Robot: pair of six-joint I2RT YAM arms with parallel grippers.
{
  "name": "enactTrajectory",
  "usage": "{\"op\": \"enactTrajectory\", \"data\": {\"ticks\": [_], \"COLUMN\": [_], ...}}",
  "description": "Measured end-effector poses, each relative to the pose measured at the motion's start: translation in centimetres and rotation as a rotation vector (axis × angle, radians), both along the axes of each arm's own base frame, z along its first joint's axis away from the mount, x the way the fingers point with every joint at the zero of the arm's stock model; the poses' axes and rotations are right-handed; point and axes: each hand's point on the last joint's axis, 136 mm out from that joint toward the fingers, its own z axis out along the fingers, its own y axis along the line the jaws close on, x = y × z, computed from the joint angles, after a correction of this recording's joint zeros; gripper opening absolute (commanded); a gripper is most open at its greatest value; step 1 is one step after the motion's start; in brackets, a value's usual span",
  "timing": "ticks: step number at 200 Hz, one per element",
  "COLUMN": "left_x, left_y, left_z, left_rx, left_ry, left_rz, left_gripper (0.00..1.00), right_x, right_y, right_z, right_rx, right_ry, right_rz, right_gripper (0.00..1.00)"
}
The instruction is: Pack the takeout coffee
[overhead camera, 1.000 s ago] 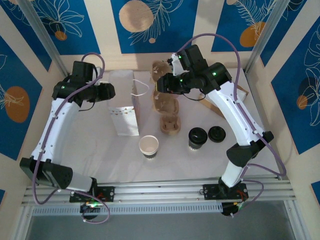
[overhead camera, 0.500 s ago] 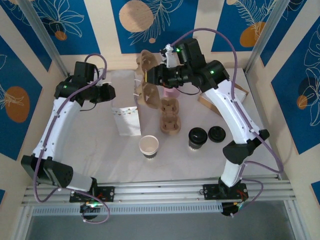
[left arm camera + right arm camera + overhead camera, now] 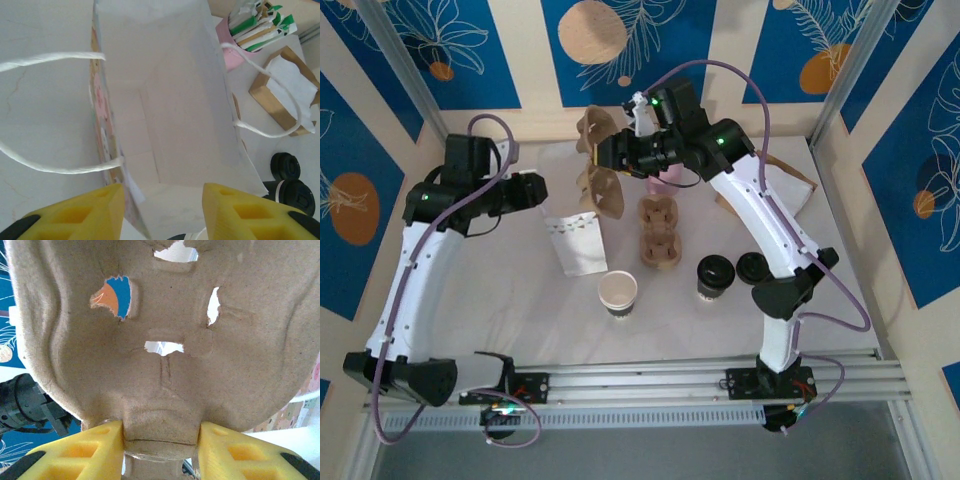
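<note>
Takeout coffee (image 3: 716, 276): we see it upright on the table (image 3: 520, 300), black lid on, toward the near-right corner, untouched by either arm. It sits between the lidless paper cup (image 3: 618, 293) on its left and a loose black lid (image 3: 754, 267) just beside it on the right. The left wrist view catches the same cup at the bottom-right edge. The right gripper (image 3: 610, 160) is clamped on a moulded-pulp cup carrier (image 3: 595, 170); in its wrist view the yellow pads (image 3: 75, 450) pinch the carrier's narrow middle from both sides. That carrier is raised off the table and tilted on edge, and from above it overlaps the far end of the white paper bag (image 3: 575, 240). A second pulp carrier (image 3: 658, 232) lies flat mid-table, just right of the bag. The left gripper (image 3: 161, 210) has its pads apart with nothing clamped, looking down into the open bag mouth, twisted handles splayed to either side. A pink cup of straws (image 3: 235, 50) and a brown box (image 3: 287, 90) stand beyond the bag at the far right.
</note>
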Motion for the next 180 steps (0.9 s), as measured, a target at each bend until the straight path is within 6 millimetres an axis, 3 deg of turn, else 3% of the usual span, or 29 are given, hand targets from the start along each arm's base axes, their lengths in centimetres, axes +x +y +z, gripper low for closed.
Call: {"op": "enactTrajectory", "data": {"ticks": [20,76,126,180], "left_x": [0.7,3.3,4.5,4.1], "left_y": [0.5,0.9,0.6,-0.2], "left_z": [0.0,-3.6,-5.3,-4.4], "left_rx": [0.040,0.116,0.131,0.084], "left_ry": [0.002,0.113,0.155,0.140], "left_rz": [0.016,0.031,0.017,-0.008], "left_gripper": [0.49,0.47,0.21,0.04], "right_x": [0.0,0.0,-0.1,0.9], "right_y": [0.1,0.1,0.1,1.6], "right_z": [0.3,0.4,0.4,-0.3], "right_rx": [0.009,0.012,0.016,0.042], "right_ry": [-0.003,-0.004,0.001,0.023], "right_rz": [0.000,-0.001,0.003,0.020], "right_gripper": [0.42,0.42,0.42,0.42]}}
